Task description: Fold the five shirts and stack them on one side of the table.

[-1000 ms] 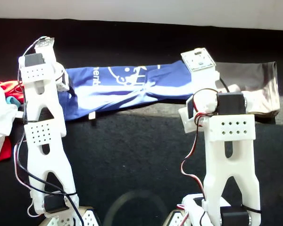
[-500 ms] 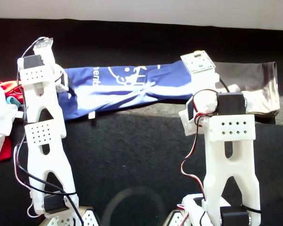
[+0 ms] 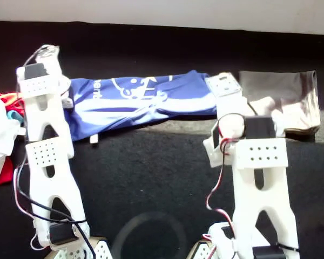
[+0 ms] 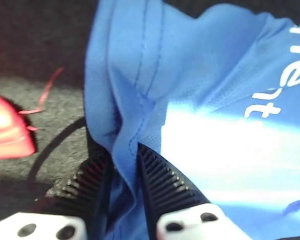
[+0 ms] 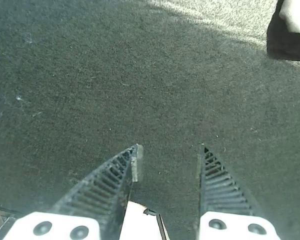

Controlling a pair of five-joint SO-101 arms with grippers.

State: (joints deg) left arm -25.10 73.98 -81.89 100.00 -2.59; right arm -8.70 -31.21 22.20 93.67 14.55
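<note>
Two arms (image 3: pixel 46 154) (image 3: pixel 259 178), one blue shirt (image 3: pixel 140 102), one grey shirt (image 3: pixel 281 89)

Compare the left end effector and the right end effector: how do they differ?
The left end effector is shut on a fold of the blue shirt; the right end effector is open and holds nothing. The left one has blue cloth beneath it, while the right one faces the bare dark table. Both have black ribbed fingers on white mounts.
</note>
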